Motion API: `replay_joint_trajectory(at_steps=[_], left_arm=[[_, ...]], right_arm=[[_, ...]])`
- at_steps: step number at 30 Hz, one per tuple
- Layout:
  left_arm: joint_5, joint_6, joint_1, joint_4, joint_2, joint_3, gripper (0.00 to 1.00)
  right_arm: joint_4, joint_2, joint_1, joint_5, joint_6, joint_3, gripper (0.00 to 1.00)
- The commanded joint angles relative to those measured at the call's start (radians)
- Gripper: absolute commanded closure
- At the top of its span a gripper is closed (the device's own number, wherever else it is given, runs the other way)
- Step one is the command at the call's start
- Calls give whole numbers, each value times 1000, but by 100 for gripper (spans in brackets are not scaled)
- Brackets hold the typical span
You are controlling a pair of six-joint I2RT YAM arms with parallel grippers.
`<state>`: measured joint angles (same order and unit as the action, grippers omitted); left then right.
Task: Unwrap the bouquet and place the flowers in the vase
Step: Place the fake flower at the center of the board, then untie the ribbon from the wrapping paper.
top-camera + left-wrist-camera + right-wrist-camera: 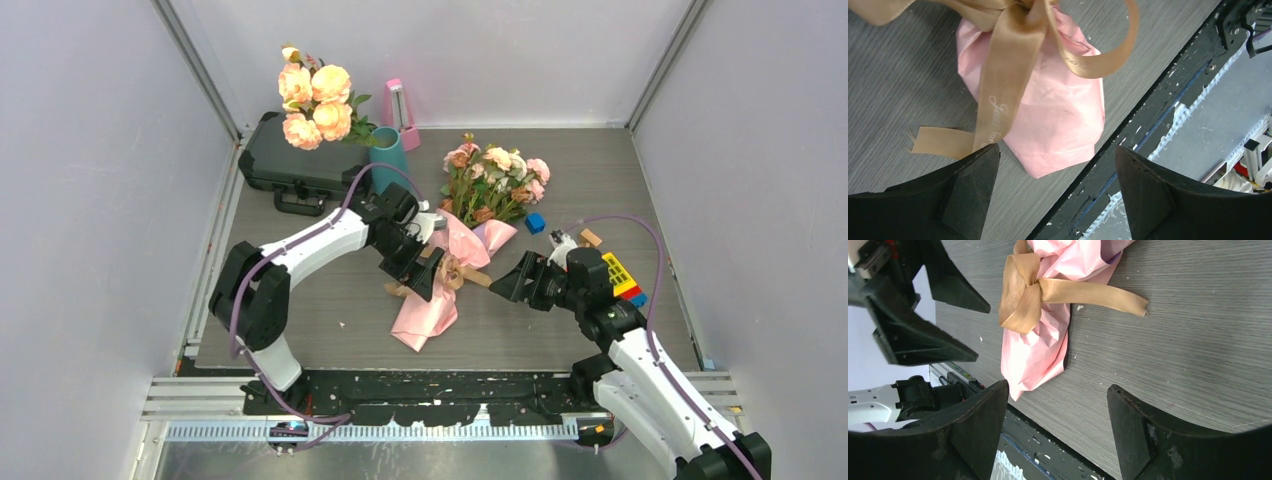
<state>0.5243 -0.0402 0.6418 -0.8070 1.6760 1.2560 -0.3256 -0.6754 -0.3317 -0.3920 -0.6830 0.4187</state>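
Mid-table, the bouquet (470, 240) lies flat, blooms far-right, wrapped end near-left. Its tan ribbon (1003, 95) shows script starting "Just fo". Both hands gape, empty: left gripper (420, 275) over it, right gripper (508, 283) just right.

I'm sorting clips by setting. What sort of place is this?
Likely a robot lab test booth: plain grey walls box in a table, the left arm and right arm are bolted at its near edge, and props like a bouquet and toy blocks lie about.
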Motion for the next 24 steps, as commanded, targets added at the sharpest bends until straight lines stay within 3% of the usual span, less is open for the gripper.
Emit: replay_joint_trajectory(at_steps=[1, 8, 12, 24], left_arm=[[7, 2, -31, -20, -6, 25, 14], [-17, -16, -61, 4, 10, 6, 17], [-17, -22, -61, -3, 49, 15, 30], [-14, -56, -60, 20, 97, 0, 35]], right_arm=[[5, 31, 2, -51, 9, -2, 23], [14, 49, 2, -69, 7, -3, 23], [17, 53, 3, -75, 7, -2, 23], [25, 54, 2, -95, 7, -9, 24]])
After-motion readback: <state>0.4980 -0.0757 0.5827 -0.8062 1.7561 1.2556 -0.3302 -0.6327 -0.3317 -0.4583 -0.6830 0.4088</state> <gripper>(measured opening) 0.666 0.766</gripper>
